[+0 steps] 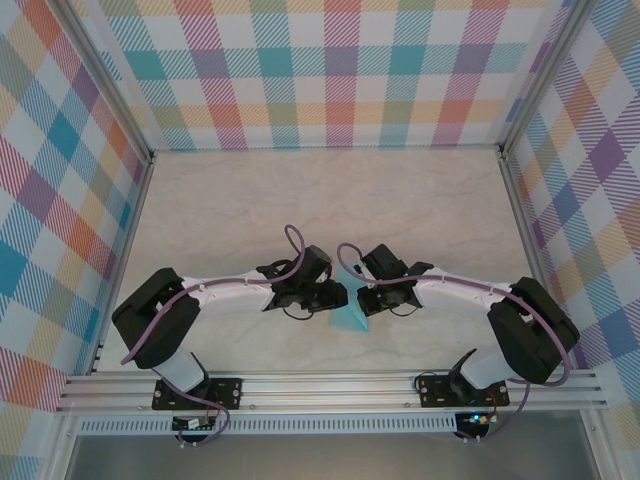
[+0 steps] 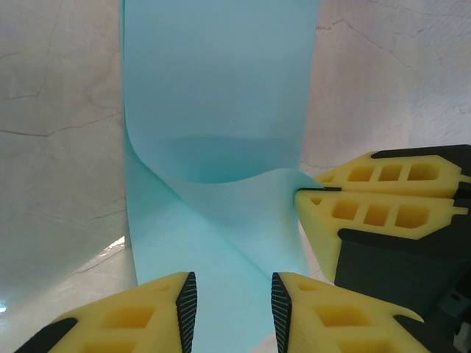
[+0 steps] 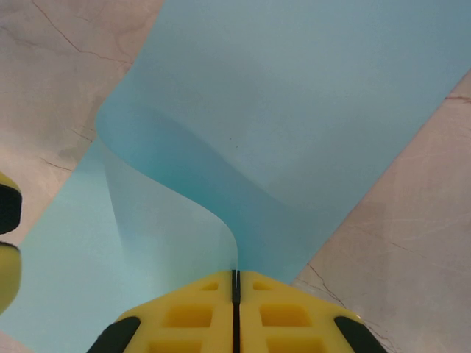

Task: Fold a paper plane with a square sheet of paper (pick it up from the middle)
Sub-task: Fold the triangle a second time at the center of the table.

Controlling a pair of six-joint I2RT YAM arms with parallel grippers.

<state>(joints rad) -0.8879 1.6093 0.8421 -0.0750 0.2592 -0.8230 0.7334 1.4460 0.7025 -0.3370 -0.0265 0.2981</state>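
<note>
At the right wrist view's bottom centre, right gripper [image 3: 235, 283] is clamping the paper [image 3: 309, 110], curling it over to fold; left gripper [image 2: 233, 305] is straddling it, jaws apart.

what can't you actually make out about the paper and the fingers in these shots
- Top view: the left arm and right arm cover most of the paper, so its outline and any creases are hidden.
- Left wrist view: the top edge cuts off the paper's far end. It is unclear whether the left fingers touch the sheet.
- Right wrist view: the shut right fingers hide how much paper they pinch.
</note>
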